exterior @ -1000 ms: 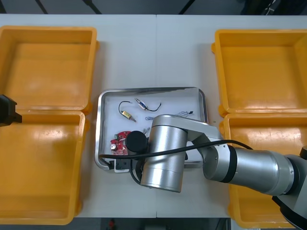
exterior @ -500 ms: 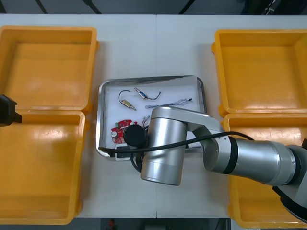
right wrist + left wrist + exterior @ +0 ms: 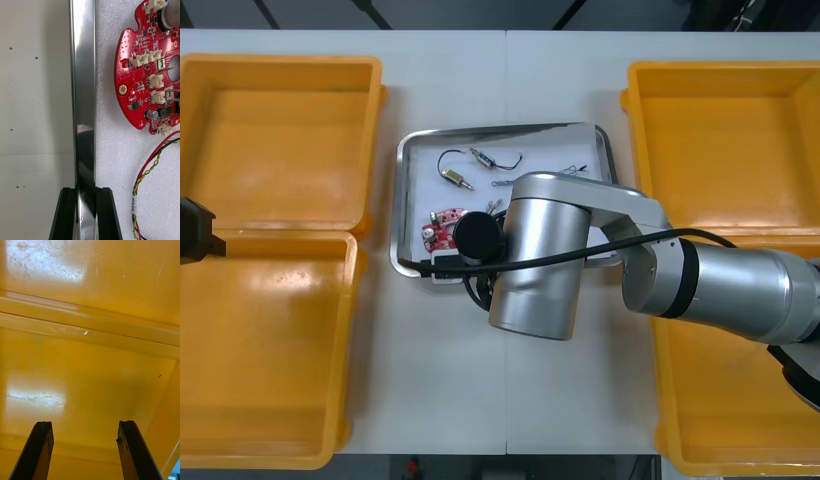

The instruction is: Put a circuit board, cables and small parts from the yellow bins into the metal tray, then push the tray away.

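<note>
Right jaws: pinched narrow on the near rim of the metal tray (image 3: 83, 93), one jaw inside the wall and one outside. I take it the rim is held so the tray can be steered as well as shoved.

Grip spot: near the middle of the tray's lower rim in the front view, to the right of the circuit board (image 3: 442, 228). Holding there keeps the jaws off everything lying inside.

Right arm (image 3: 540, 265): reaches in from the right edge and lies across the tray's lower right part, hiding that stretch of it.

Circuit board: red and round, flat on the white inside of the tray, just beside the gripped rim but not touching it.

Red and yellow cable (image 3: 148, 180): twisted, lying next to the board and inside the wall.

Other contents: a black cable (image 3: 445, 157) and small metal parts (image 3: 452, 177) toward the tray's far side, apart from the board.

Tray position: upper middle of the front view, between the upper pair of yellow bins (image 3: 280, 140), on the table (image 3: 480, 400).

Stage, as I judge it: loading looks done, and this grip serves the push away.

Risk: a shiny, thin rim could slip or tilt in so small a pinch.

Left jaws: wide apart and idle at the left edge of the front view, hanging over a bin floor (image 3: 90, 382).
</note>
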You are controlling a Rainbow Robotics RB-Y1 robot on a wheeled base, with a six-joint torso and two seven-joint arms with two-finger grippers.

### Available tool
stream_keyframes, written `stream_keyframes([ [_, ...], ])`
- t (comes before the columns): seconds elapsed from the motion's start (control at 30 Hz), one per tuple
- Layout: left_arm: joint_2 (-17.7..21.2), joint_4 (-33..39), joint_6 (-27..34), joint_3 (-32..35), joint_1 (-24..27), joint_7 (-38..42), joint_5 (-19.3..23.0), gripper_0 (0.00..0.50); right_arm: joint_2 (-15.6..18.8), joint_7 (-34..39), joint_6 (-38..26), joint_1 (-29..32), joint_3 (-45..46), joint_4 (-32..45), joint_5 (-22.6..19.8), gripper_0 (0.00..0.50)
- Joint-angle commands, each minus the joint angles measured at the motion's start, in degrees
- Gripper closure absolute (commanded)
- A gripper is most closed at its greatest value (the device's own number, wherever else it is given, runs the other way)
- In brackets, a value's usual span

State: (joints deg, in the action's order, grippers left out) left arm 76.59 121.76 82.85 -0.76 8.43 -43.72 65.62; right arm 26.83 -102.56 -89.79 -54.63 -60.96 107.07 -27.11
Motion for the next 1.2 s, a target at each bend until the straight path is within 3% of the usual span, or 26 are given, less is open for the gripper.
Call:
stream_keyframes([
  [0.03, 2.51, 1.11, 0.12, 1.20, -0.52, -1.19, 0.04, 0.000, 1.21, 0.78, 2.34, -4.87, 1.90, -2.13, 0.39, 0.500],
  [0.63, 2.51, 1.11, 0.12, 1.20, -0.52, -1.19, 0.04, 0.000, 0.77, 0.69, 15.70, -12.25, 1.99, -15.40, 0.66, 0.500],
  [1.2, 2.51, 1.11, 0.12, 1.20, -0.52, -1.19, 0.04, 0.000, -0.63, 0.52, 30.82, -15.42, 1.90, -27.26, 6.28, 0.500],
])
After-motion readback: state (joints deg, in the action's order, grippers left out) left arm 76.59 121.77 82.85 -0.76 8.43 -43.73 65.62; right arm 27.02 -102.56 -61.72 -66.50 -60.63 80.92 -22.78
